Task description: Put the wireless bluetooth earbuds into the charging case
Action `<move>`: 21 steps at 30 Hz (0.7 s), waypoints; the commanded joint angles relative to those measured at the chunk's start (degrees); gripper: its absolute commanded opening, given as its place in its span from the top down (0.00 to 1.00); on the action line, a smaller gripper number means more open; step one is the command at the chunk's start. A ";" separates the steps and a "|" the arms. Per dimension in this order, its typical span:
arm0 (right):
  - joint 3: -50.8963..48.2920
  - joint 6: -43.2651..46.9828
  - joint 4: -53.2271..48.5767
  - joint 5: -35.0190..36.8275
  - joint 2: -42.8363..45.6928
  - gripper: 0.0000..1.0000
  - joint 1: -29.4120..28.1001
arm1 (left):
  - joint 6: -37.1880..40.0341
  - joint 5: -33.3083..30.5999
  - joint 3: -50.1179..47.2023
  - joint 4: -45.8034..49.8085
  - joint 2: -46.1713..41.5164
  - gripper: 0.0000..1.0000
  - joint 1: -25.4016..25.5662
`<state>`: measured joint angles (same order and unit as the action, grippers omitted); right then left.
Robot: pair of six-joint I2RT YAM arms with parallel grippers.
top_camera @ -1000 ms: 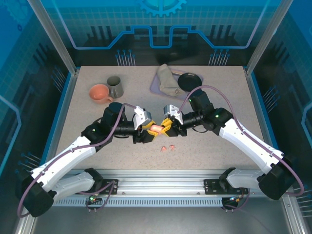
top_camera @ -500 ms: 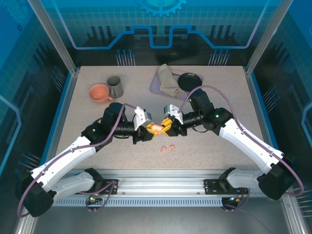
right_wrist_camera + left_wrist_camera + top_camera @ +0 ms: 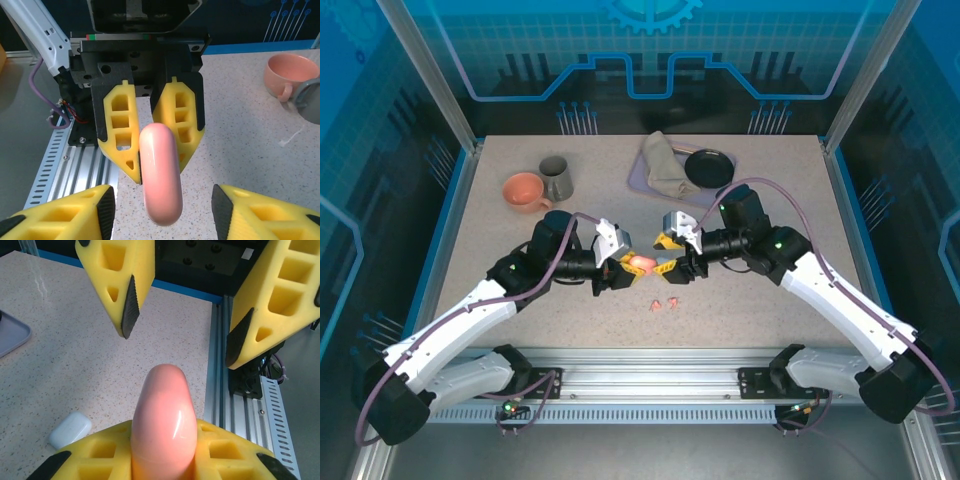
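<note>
Salmon-pink earbuds (image 3: 665, 303) lie loose on the table (image 3: 770, 200), just nearer than the pink charging case (image 3: 641, 263). Left gripper (image 3: 623, 265) clamps that case aloft, lid seemingly shut. Right gripper (image 3: 665, 256) faces it, jaws parted, not touching. Step judged: steadying the case; next calls for prising its lid open.

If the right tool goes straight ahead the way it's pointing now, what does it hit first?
The pink charging case, held by the left tool, lies directly ahead of the right tool, in line with its open jaws. How near is hard to judge.
</note>
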<state>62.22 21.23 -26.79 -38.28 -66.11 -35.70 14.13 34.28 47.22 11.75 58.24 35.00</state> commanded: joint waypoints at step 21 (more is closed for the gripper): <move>0.77 0.46 0.76 5.58 -3.15 0.41 -3.49 | 1.52 0.17 2.16 1.26 -0.23 1.00 0.94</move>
<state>62.22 21.43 -26.48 -33.89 -69.14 -38.35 14.13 34.24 47.53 12.29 58.24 35.44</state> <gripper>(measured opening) 0.589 0.231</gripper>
